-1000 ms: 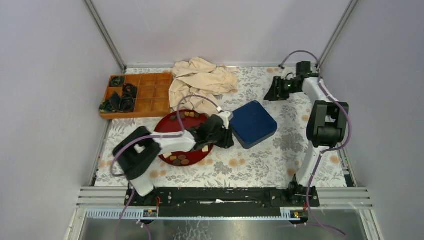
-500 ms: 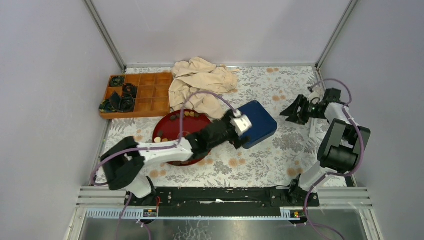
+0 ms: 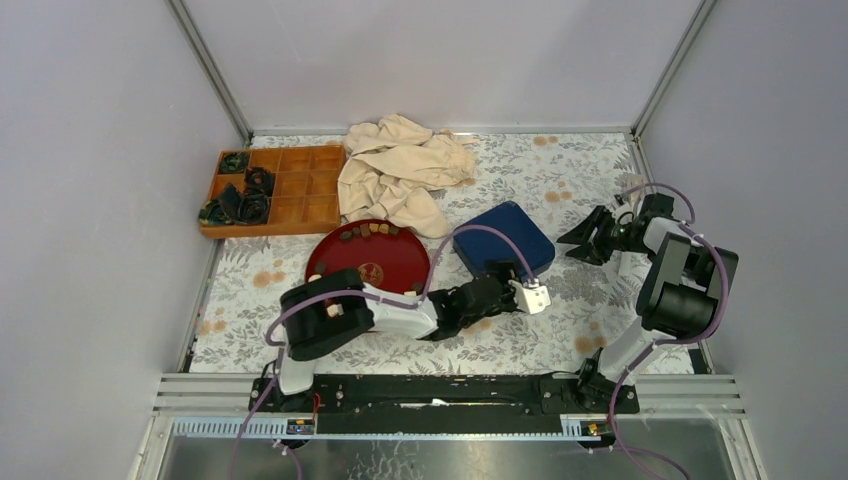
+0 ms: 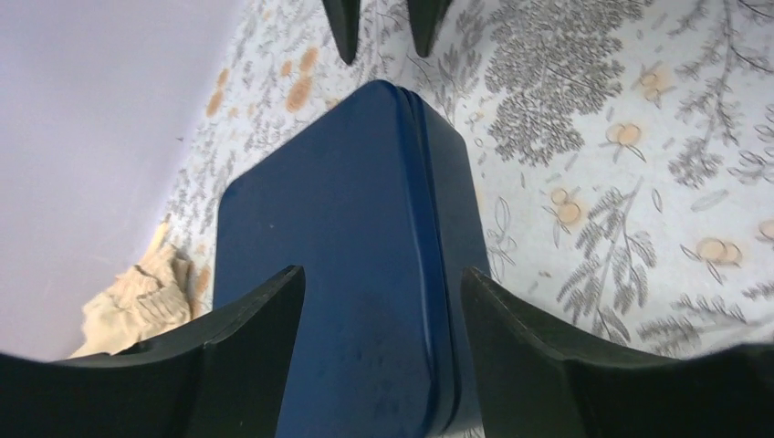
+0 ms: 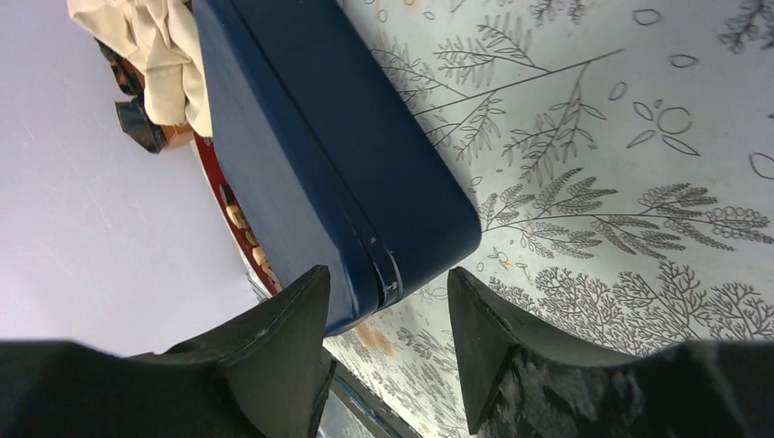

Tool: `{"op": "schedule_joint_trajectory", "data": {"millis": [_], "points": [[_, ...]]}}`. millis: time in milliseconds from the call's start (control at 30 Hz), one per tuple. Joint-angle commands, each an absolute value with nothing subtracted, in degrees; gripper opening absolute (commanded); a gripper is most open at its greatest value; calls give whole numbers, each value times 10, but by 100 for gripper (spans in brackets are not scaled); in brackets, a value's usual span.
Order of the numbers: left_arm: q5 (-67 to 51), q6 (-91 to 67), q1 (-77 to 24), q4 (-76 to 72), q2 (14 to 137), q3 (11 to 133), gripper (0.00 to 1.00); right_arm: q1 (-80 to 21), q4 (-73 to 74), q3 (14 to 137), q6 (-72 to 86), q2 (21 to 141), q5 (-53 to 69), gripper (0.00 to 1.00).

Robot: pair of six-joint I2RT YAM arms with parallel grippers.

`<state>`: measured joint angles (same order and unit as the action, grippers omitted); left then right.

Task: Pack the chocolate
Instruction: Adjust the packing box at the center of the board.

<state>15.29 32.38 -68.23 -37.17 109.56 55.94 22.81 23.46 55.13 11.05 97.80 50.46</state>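
The chocolate (image 3: pixel 365 230) lies in small brown and cream pieces along the far rim of a red plate (image 3: pixel 385 262). In the right wrist view a few cream pieces of chocolate (image 5: pixel 239 219) show at the plate's edge. A shut dark-blue box (image 3: pixel 503 250) sits right of the plate. My left gripper (image 3: pixel 497 283) is open and low at the box's near side. In its own view the left gripper (image 4: pixel 381 274) frames the blue box (image 4: pixel 347 228) without touching it. My right gripper (image 3: pixel 580 237) stands open, just right of the box. In its own view the right gripper (image 5: pixel 385 274) points at a corner of the blue box (image 5: pixel 319 146).
An orange compartment tray (image 3: pixel 300 185) with black paper cups stands at the back left. A crumpled beige cloth (image 3: pixel 400 170) lies behind the plate and box. My left arm's elbow (image 3: pixel 325 320) hangs over the plate's near edge. Enclosure walls close in both sides.
My left arm left the plate, reached over the box, then drew back to its near side, jaws wider. My right arm came down from the far right corner to beside the box.
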Motion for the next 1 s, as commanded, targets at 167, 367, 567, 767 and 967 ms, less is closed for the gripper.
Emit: {"op": "schedule_joint_trajectory", "data": {"millis": [167,367,567,767,967], "points": [[238,399,-700,-464,1178,636,63,235,215,541,188,998,489,57],[255,410,-704,-469,1198,645,61,237,224,539,202,1000,497,56],[283,424,-706,-477,1214,661,49,239,225,529,215,991,487,56],[293,426,-708,-487,1224,664,46,239,231,528,217,1002,491,53],[290,421,-708,-487,1225,662,45,238,240,534,206,1012,508,48]]}}
